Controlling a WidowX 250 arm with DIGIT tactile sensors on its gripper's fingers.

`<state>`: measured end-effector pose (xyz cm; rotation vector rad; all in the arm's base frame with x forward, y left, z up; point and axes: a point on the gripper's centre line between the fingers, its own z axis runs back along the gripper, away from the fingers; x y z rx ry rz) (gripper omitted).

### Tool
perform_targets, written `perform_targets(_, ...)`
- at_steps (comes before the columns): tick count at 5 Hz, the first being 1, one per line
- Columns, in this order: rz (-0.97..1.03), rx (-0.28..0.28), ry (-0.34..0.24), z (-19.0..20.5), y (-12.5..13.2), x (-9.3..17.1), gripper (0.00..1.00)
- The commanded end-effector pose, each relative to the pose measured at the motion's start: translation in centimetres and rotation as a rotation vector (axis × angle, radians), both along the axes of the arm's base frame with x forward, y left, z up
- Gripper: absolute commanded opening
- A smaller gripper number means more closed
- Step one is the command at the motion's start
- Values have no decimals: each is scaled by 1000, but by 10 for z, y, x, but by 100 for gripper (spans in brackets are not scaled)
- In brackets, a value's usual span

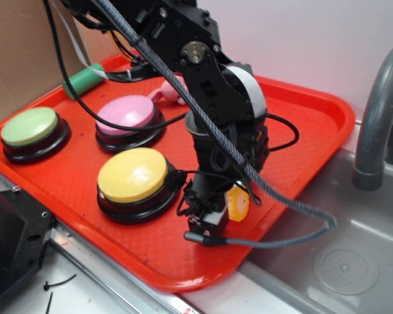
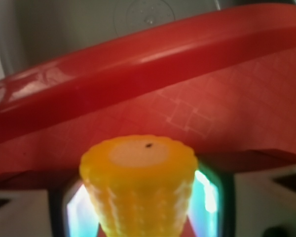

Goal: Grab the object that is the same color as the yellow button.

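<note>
Corn cob [image 2: 139, 185]: yellow, pale flat end facing the tray rim, between the open gripper [image 1: 221, 212] fingers | gripper: closing around corn, low over red tray [image 1: 78, 176] | yellow button [image 1: 132, 174]: just beside | pink button [image 1: 127, 114], green button [image 1: 30, 126]: farther back

bright even light; wrist view blurred, glare on tray rim [image 2: 138, 64].

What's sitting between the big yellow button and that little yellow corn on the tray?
The robot's tool stands there, its dark body between the yellow button and the corn on the red tray. That shows in the exterior view.
</note>
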<state>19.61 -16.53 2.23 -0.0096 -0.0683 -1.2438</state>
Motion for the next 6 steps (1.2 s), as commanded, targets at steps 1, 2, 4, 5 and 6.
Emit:
perform_targets(1,307,-109,-25,72,27,7,0)
perform_targets(2,561,-119,26,116,52,10,0)
perform_targets(4,1059,-186,7,178,115,-8,0)
perform_targets(5,1306,-153,-56,201,131,-20,0)
perform_targets(6,1464,-75,-93,203,133,-24,0)
